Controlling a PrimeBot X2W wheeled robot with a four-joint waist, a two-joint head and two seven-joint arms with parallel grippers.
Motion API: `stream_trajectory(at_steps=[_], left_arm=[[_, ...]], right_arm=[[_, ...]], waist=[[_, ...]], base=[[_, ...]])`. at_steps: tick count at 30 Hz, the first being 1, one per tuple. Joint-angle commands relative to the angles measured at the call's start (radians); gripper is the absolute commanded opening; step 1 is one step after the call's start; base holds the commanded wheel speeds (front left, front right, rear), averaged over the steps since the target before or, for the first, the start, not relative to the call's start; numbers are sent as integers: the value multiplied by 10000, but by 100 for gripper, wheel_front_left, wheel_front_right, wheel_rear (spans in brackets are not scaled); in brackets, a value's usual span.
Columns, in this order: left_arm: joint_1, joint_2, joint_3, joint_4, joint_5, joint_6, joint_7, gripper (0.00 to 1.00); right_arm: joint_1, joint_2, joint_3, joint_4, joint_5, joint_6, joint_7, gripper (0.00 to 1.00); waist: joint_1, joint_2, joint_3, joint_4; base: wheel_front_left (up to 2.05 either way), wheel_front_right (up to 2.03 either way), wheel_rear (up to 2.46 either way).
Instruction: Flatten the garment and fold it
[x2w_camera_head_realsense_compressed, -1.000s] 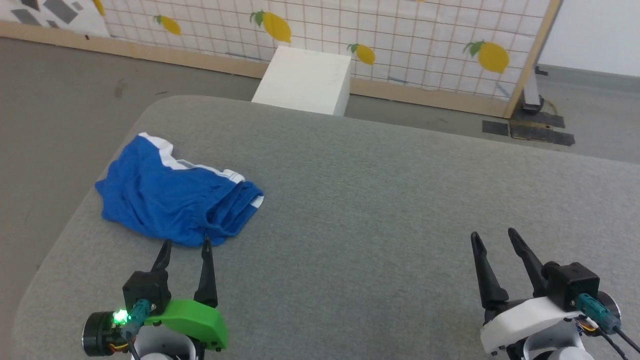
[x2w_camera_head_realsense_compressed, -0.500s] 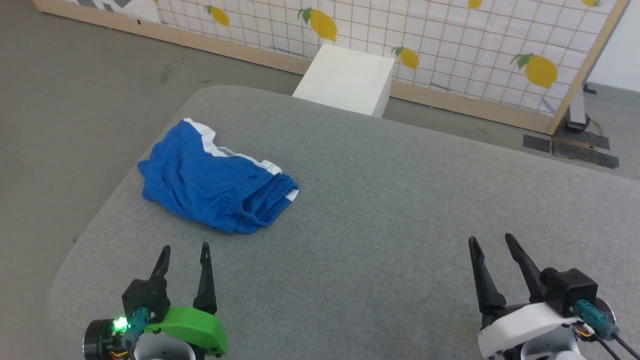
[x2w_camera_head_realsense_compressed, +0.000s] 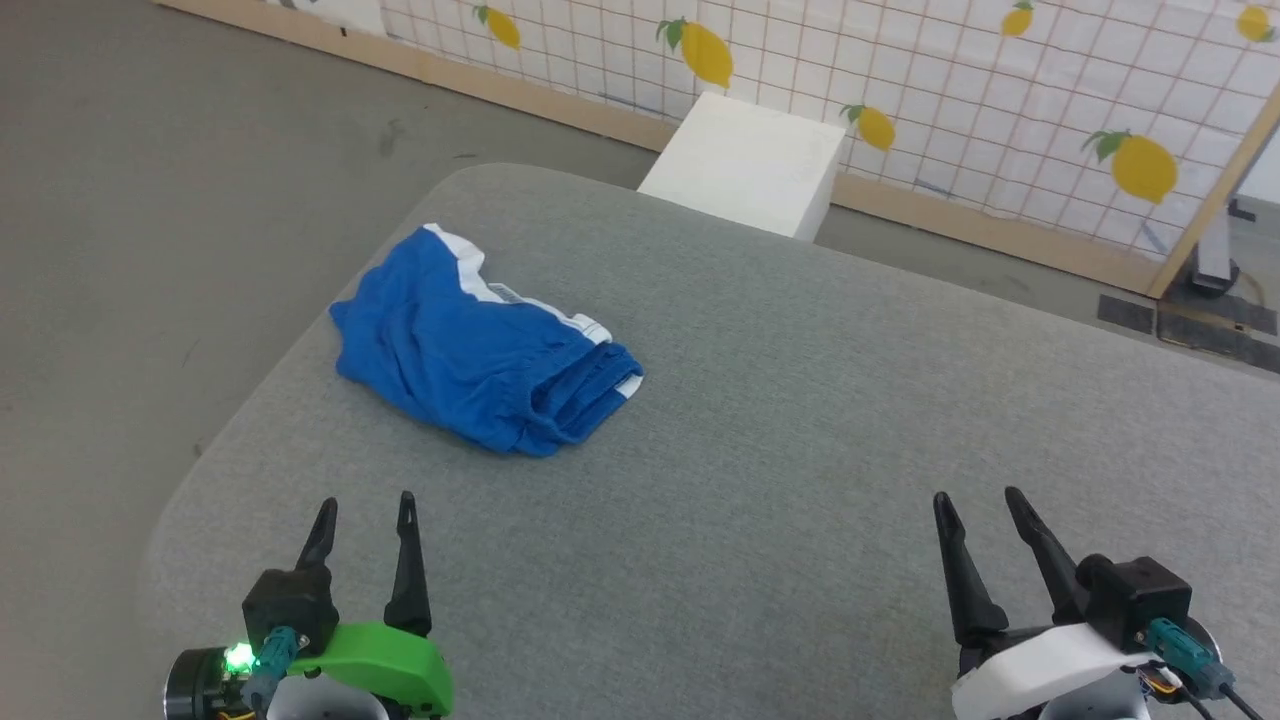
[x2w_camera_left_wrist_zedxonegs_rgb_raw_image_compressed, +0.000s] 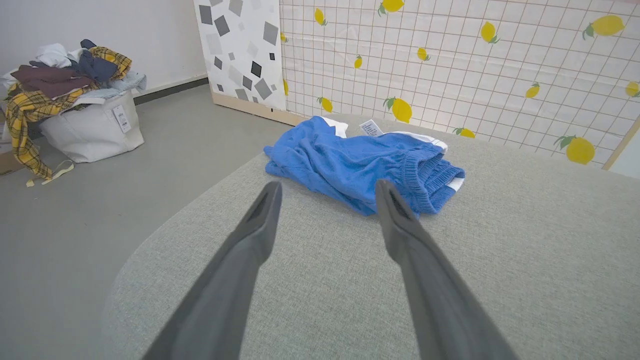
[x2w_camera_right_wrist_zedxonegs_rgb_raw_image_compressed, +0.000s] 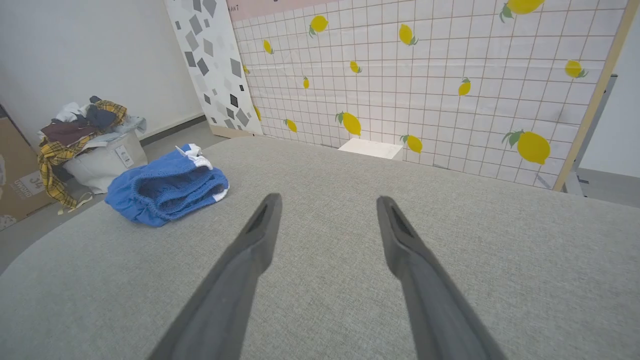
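Jaws of left gripper (x2w_camera_head_realsense_compressed: 365, 502) and right gripper (x2w_camera_head_realsense_compressed: 976, 496) are spread wide, nothing gripped. The garment (x2w_camera_head_realsense_compressed: 470, 360) lies bunched (flattening not yet begun) on the table's (x2w_camera_head_realsense_compressed: 800, 450) left, apart from both; a reach is called for.

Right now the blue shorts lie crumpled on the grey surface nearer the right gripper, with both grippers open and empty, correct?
Not quite: the shorts lie nearer the left gripper, not the right gripper, as the head view shows. They are crumpled on the grey surface, and both grippers are open and empty.
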Motion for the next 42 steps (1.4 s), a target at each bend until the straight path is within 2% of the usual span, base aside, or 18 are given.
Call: stream_trajectory(at_steps=[1, 26, 36, 37, 42], left_arm=[[144, -32, 26, 66, -47, 42, -130, 100], [350, -41, 54, 355, -402, 248, -732, 100], [282, -41, 43, 359, -608, 305, -732, 100], [18, -41, -46, 532, -702, 48, -732, 100], [-1427, 130, 28, 1227, -1247, -636, -640, 100]], right_arm=[[135, -2, 19, 66, 85, -12, -144, 100], [243, -3, 48, 612, 417, -15, -749, 100], [146, -3, 24, 640, 330, -15, -749, 100], [103, -3, 17, 623, 309, -15, -749, 100], [-104, -3, 103, 634, 118, -15, -749, 100]], waist=[[0, 0, 4, 114], [0, 0, 54, 1238], [0, 0, 150, 1122], [0, 0, 226, 1064], [0, 0, 522, 770]], base=[[0, 0, 0], [0, 0, 0], [0, 0, 0], [0, 0, 0], [0, 0, 0]])
